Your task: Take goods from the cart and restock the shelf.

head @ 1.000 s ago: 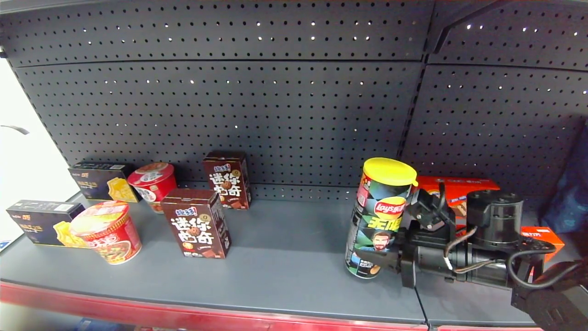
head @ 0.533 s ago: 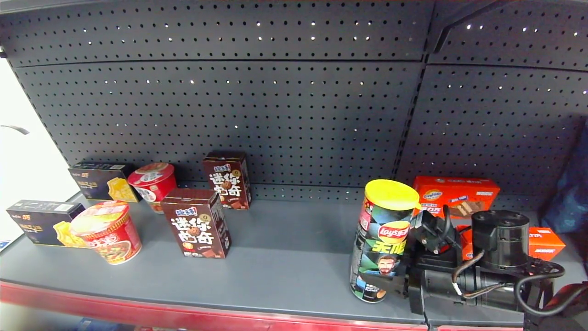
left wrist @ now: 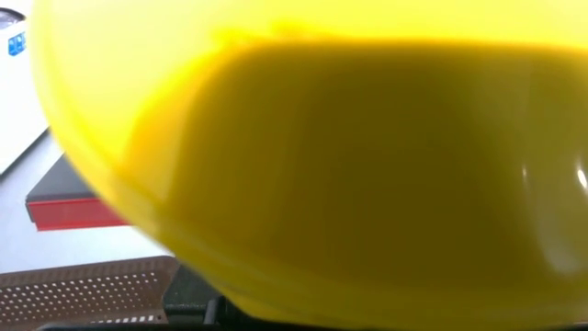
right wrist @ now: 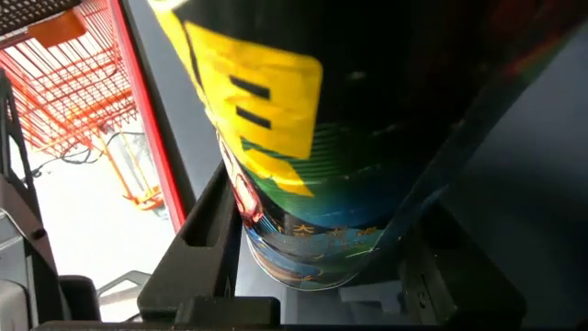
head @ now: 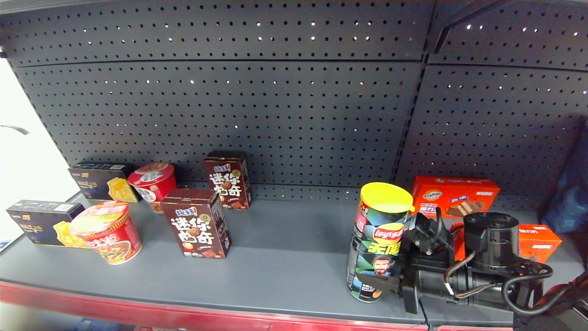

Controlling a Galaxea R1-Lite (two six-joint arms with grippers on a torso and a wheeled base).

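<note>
The right tool [head: 373,272] is clenched on the lower part of the chips can [head: 381,230], one finger lying across the can's near side. The can stands upright with its yellow lid [head: 387,196] on, at the near right part of the shelf [head: 285,257], by the shelf's red front edge [head: 183,313]. I cannot tell whether its base touches the board. From the right wrist, the tool [right wrist: 322,267] grips the can [right wrist: 303,138] on both sides, and a red wire cart [right wrist: 73,92] shows beyond the shelf edge.

I cannot tell the left tool's state. A yellow rounded surface [left wrist: 349,165] sits right before its camera.

Just beyond the can, to the right, lie two orange boxes, one far [head: 455,195] and one nearer [head: 537,239]. Well apart to the left stand two brown boxes [head: 197,230] [head: 228,179]. Farther left are two red noodle cups [head: 108,232] [head: 153,180] and two dark boxes [head: 43,220] [head: 103,180].
</note>
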